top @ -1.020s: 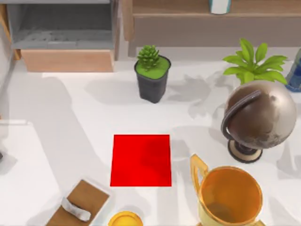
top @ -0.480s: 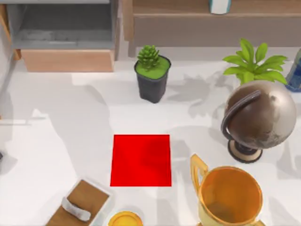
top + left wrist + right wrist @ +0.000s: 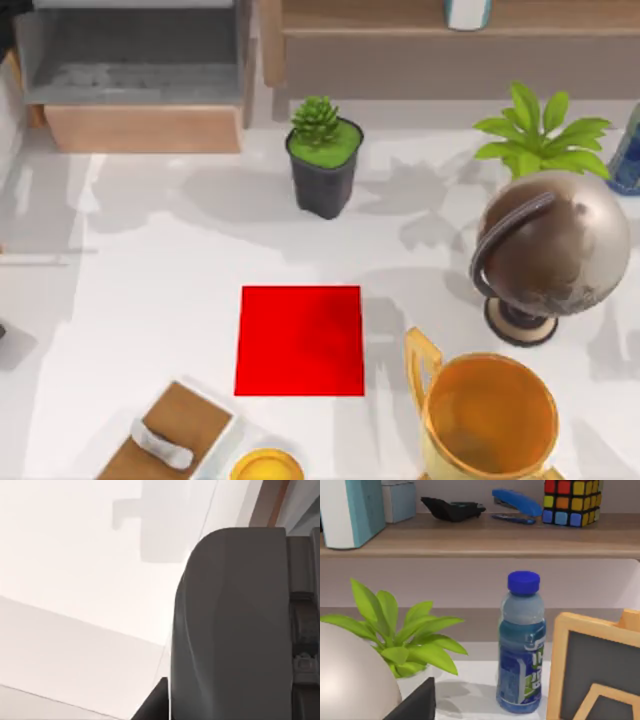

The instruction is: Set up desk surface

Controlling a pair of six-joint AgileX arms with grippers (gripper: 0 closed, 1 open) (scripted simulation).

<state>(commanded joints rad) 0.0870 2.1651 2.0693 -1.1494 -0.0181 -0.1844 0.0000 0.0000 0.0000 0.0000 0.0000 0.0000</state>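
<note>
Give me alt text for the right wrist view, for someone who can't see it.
A blue-capped drink bottle stands upright on the white desk surface, between a leafy green plant and a wood-framed board. On the shelf behind sit a blue stapler and a colour cube.

red mat [image 3: 300,340] centre | succulent pot [image 3: 324,160] behind | globe [image 3: 552,250] right | trophy cup [image 3: 488,418] near right
</note>
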